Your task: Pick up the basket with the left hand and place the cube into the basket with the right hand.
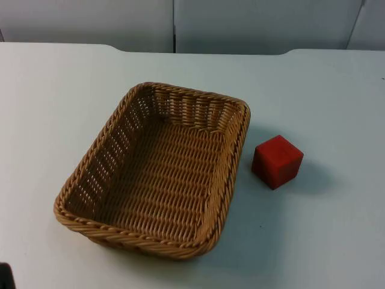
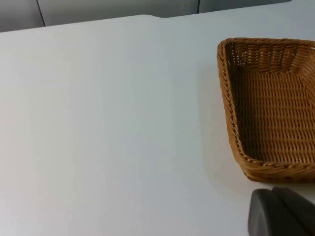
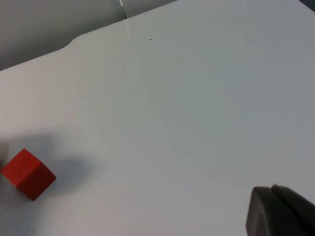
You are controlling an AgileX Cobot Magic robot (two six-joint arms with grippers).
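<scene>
A tan woven basket rests on the white table near the middle of the top view, with nothing inside it. A red cube sits on the table just to the basket's right, a small gap apart. In the left wrist view the basket lies ahead of my left gripper, which hangs clear of it and holds nothing. In the right wrist view the cube stands well away from my right gripper, which touches nothing.
The white table top spreads bare to all sides of the basket and cube. It ends at the grey partition wall at the back. A small black part pokes in at the top view's lower left corner.
</scene>
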